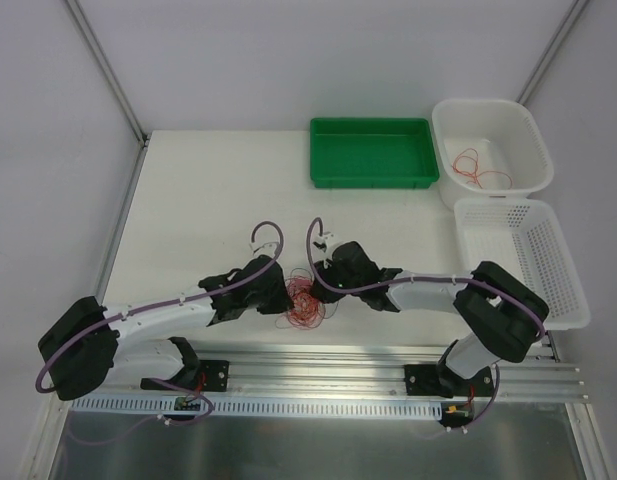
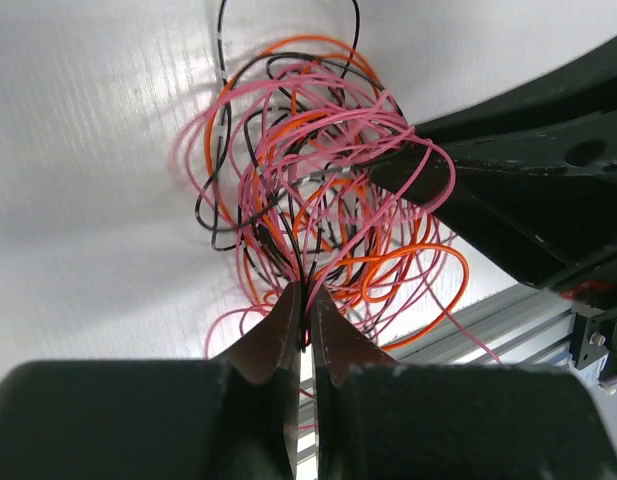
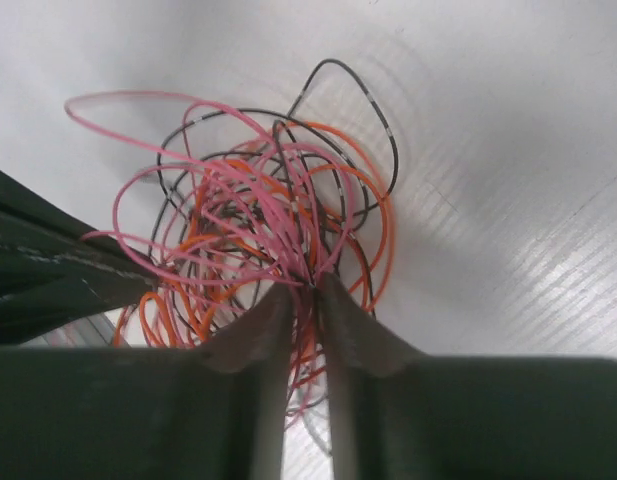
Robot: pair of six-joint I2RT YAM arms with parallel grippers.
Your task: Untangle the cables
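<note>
The cables (image 1: 306, 298) lie in one tangled bundle of pink, orange and black loops on the white table, near its front edge, between my two grippers. My left gripper (image 1: 281, 290) comes in from the left. In the left wrist view it (image 2: 308, 298) is shut on a few strands at the near edge of the cables (image 2: 308, 170). My right gripper (image 1: 323, 280) comes in from the right. In the right wrist view it (image 3: 306, 290) is closed on a bunch of pink and orange strands of the cables (image 3: 258, 210). One black loop (image 3: 368, 110) sticks out from the bundle.
A green tray (image 1: 373, 150) sits at the back. Right of it is a white tub (image 1: 493, 125) with a red cable (image 1: 473, 168) inside. A white basket (image 1: 518, 255) stands at the right edge. An aluminium rail (image 1: 338, 365) runs along the front.
</note>
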